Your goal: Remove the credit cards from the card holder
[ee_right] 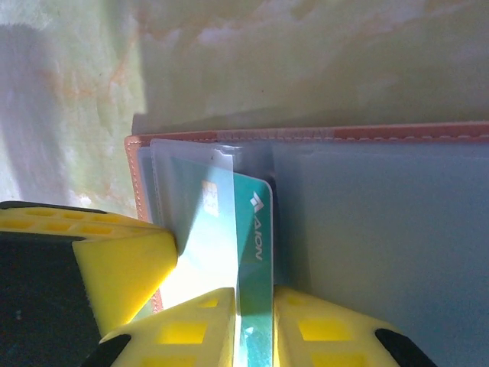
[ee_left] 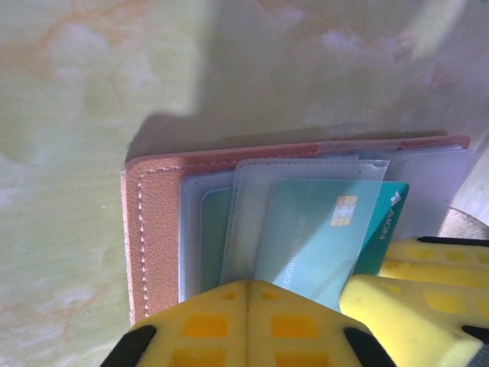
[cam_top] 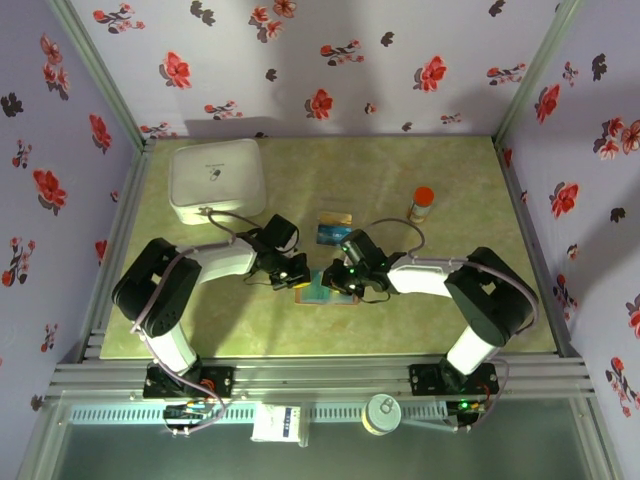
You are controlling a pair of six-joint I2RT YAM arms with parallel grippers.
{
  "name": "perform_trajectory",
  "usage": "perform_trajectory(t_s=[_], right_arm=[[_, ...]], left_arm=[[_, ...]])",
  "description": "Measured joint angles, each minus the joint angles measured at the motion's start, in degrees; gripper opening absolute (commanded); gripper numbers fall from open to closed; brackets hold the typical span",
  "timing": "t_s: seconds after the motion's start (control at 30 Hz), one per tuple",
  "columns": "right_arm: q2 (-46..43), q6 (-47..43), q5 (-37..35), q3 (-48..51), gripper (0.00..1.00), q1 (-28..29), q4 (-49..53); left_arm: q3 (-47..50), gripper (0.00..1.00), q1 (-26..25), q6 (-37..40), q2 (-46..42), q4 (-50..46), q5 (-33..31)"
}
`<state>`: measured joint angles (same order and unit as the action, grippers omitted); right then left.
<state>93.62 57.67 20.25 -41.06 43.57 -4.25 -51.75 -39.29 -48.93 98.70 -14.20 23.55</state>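
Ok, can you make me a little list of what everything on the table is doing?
card holder: lying open between both claws
teal card: partly out of its clear pocket
right claw: part open around the teal card
left claw: fingers together at the holder's edge
loose card: lying flat beyond the holder
white box: far left corner
orange-capped bottle: upright, far right
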Motion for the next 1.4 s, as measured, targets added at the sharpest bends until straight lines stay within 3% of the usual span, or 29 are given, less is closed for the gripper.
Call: perform_trajectory(t_s=[1.0, 1.4], right_arm=[[-4.00, 3.02, 1.07, 4.72, 0.11, -2.60, -6.40], [-9.38, -0.02, 0.48, 4.96, 0.09, -4.33, 0.35]], left_arm=[[-0.72, 0.00, 0.00, 0.00, 0.70, -0.02, 0.04], [-1.11, 0.01, 0.00, 0.00, 0.70, -0.85, 0.00]])
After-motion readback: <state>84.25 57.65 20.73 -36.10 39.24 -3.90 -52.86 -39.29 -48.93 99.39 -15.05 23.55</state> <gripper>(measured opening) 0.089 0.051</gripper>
